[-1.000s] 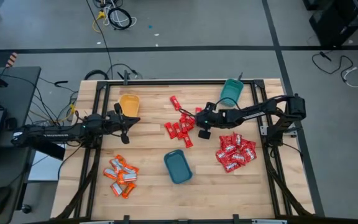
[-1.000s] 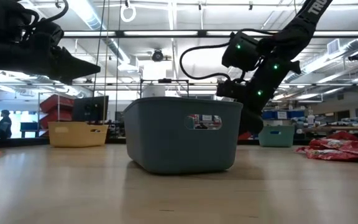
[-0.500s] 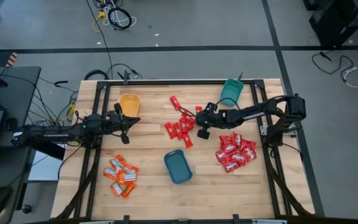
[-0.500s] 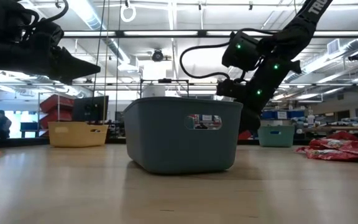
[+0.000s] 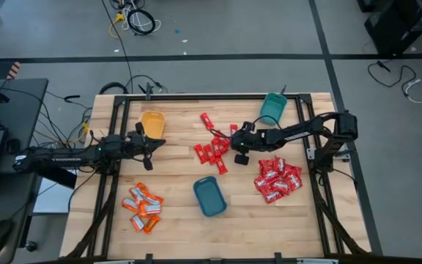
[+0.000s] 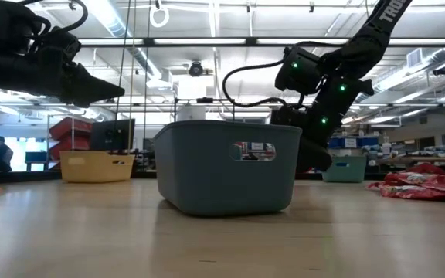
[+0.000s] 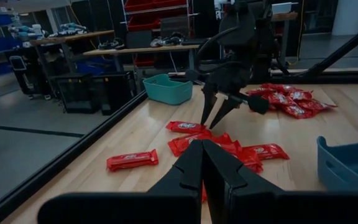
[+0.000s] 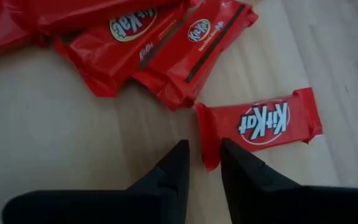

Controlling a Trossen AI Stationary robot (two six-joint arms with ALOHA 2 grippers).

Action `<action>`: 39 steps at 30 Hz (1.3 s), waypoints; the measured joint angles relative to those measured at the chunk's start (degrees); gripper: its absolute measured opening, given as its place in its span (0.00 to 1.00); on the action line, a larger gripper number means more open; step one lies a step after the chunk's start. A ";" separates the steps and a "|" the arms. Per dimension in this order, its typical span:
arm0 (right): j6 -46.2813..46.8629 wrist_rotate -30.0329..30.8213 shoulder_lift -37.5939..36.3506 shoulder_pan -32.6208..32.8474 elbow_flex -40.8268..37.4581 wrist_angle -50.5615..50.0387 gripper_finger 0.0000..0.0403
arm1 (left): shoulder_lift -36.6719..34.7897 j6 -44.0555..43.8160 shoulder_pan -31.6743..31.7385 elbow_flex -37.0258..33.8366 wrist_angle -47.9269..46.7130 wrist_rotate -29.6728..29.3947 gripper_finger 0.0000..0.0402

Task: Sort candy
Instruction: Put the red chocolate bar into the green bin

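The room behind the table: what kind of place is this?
Probably a robotics lab or workshop. Strip lights hang from an open ceiling, workbenches and red storage bins line the back, and loose cables lie on the concrete floor.

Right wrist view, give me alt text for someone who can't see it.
The right hand hovers just above the wooden table, its two dark fingers slightly apart and empty, pointing at the near end of a single red KitKat bar. A cluster of more red KitKat bars lies beyond it.
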 joint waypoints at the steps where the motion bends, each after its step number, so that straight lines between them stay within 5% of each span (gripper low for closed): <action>1: -0.22 0.76 0.26 0.01 0.02 0.44 0.15 | 0.00 0.00 -0.01 0.00 0.00 0.00 0.03; 6: -1.69 3.08 0.44 -0.02 0.05 0.71 0.02 | 0.00 0.00 -0.01 0.00 0.07 0.00 0.03; 23: 1.97 1.22 -5.67 0.25 6.00 -9.17 0.00 | 0.00 -0.09 0.02 0.00 0.20 0.02 0.03; 28: 16.05 -3.69 -8.57 -2.34 7.10 -9.76 0.01 | 0.00 -0.42 -0.01 0.00 0.26 0.02 0.03; 32: 29.69 -8.55 -7.75 -5.28 7.10 -9.23 0.08 | 0.00 -1.95 0.00 0.00 0.22 0.00 0.03; 39: 39.67 -6.16 -2.07 -7.15 7.08 -6.49 0.34 | 0.00 -2.08 0.01 0.00 0.15 -0.03 0.03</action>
